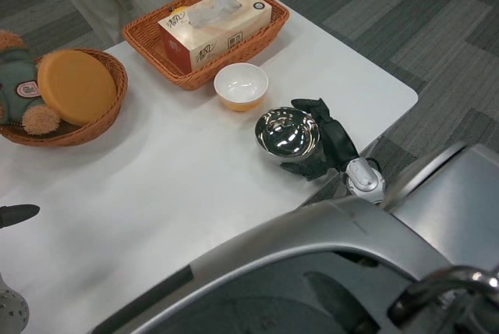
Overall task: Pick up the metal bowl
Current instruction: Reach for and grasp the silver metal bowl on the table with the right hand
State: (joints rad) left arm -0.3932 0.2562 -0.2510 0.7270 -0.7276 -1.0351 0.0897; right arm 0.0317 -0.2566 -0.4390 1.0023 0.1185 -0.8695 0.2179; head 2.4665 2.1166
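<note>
One hand (326,137) (right) cups shiny round metal bowl (288,133).

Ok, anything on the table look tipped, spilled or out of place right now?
Nothing stands out. The metal bowl sits upright with the right hand wrapped around its right side. The small orange bowl is upright and empty, and the tissue box rests in its basket.

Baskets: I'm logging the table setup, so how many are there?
2. A rectangular basket at the table's far edge holds a tissue box. A round basket at the left edge holds an orange disc and a plush toy. None seem hidden.
</note>
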